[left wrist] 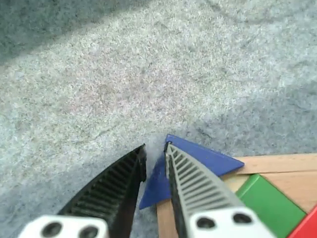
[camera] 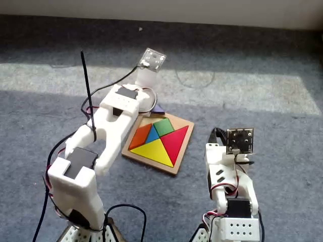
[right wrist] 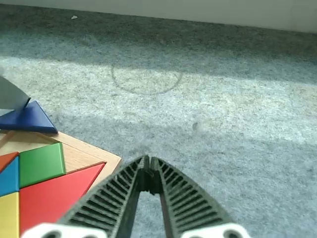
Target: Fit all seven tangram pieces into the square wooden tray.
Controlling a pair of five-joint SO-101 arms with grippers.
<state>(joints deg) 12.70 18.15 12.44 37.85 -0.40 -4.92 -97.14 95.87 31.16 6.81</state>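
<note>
Right jaws: clenched tip to tip with nothing between them, over bare grey carpet (right wrist: pixel 237 99) just beside the right corner of the square wooden tray (camera: pixel 177 165). Left jaws: right at the dark blue triangle (left wrist: pixel 203 159), on the side of it that lies over carpet. Can't tell if they're pinching it or just sitting at it. That triangle is outside the recess, at the tray's far corner. It's up against the rim there, possibly lapping over it, and the rest is on carpet beyond. In the recess: big yellow triangle (camera: pixel 151 152) along the near-left side, and big red triangle (camera: pixel 176 142) along the right side, the two butted together. The orange triangle (camera: pixel 141 136) is on the left, the green square (camera: pixel 163 127) is toward the far side, and a small light blue piece (camera: pixel 152 135) is wedged between orange and green. All five lie flat and touch their neighbours. A strip of bare wood shows in the far part of the recess beside the green square. Left arm (camera: pixel 108 133) is stretched out along the tray's left side to that far corner. Right arm (camera: pixel 229 176) is folded back, to the right of the tray and apart from it. Black cables (camera: pixel 126 206) loop around the arm bases. A pale sunlit band (camera: pixel 242 85) crosses the carpet beyond the tray.
</note>
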